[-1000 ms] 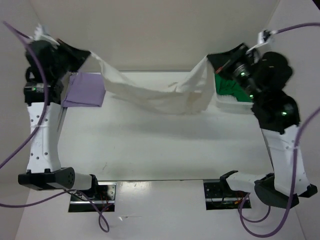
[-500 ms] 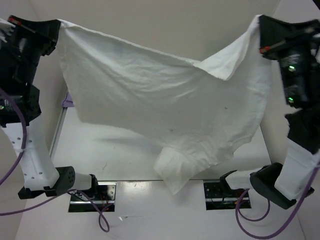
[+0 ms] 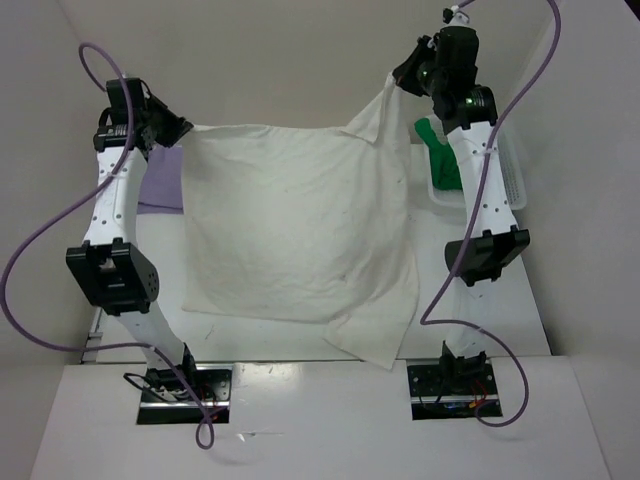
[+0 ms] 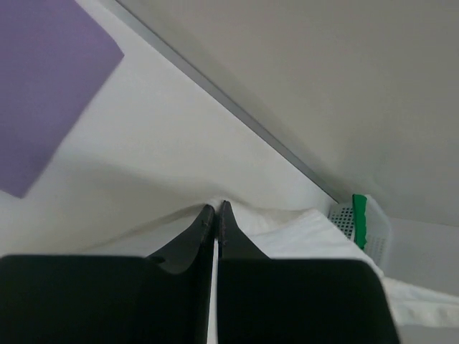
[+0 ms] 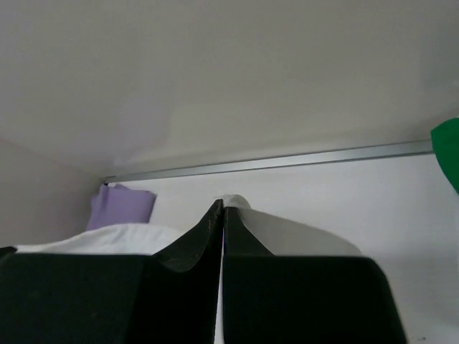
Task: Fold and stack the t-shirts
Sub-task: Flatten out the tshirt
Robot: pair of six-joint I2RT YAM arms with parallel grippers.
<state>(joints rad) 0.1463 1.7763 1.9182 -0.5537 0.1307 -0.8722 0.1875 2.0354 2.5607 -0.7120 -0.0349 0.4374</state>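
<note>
My left fingers [image 4: 204, 231] and right fingers [image 5: 212, 228] each clamp a far corner of the cream t-shirt [image 3: 300, 235], which drapes toward my bases across the desk [image 3: 250, 340], held edge running left-right, neither arm nearer.

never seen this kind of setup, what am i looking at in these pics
Two robot arms stand at the near edge of a table. One picture looks down from above; the other two come from a camera on each wrist, with black fingers at the bottom. The left gripper and right gripper are each pinched shut on a far corner of a cream t-shirt spread between them. A purple t-shirt lies at the left; a green t-shirt sits in a white basket at the right.
</note>
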